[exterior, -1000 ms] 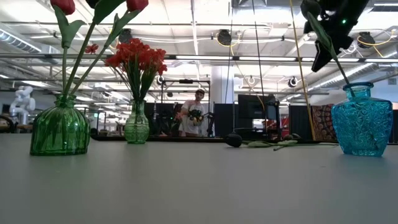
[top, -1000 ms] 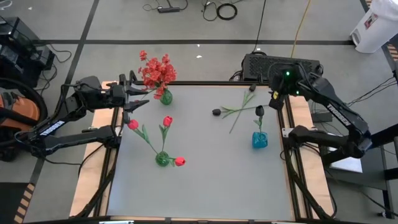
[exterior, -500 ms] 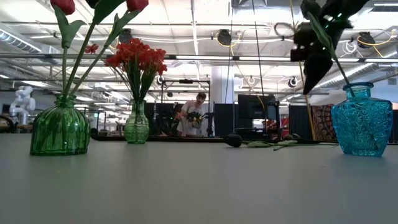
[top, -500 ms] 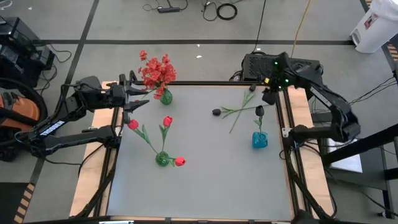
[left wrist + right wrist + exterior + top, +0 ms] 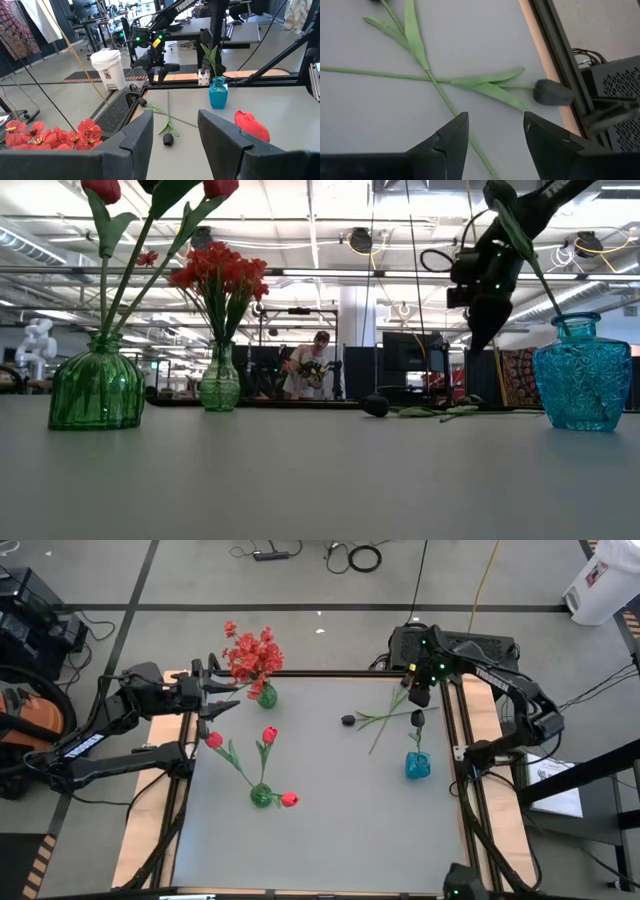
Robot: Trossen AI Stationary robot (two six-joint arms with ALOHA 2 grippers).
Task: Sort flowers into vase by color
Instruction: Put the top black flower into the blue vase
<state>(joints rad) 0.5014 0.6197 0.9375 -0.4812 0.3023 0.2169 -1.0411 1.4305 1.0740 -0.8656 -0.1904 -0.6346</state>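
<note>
Nearest to us on the tabletop stands the green vase with three red tulip-like buds already in it, so we judge the red sorting largely done; the blue vase holds one black bloom, and farther back a second green vase carries the red clustered spray. The step in hand, as we read it, is fetching one of the two loose black-bloomed flowers that lie crossed on the far part of the tabletop, between the spray vase and the right edge. The right end effector hangs above their far end with its fingers parted and nothing between them; its own camera looks straight down on the crossed stems and one dark bloom near the tabletop's wooden edge. We think the next move calls for a descent onto one stem only, clear of the crossing, then a carry to the blue vase. The left end effector waits at the left edge beside the spray, its fingers apart and empty. From above, the right arm covers the far bloom. The level camera cuts off the tulip heads and the blue vase's bloom at the top, and the right arm there shows only as a dark shape, its fingertips standing clear of the leaves in front.
</note>
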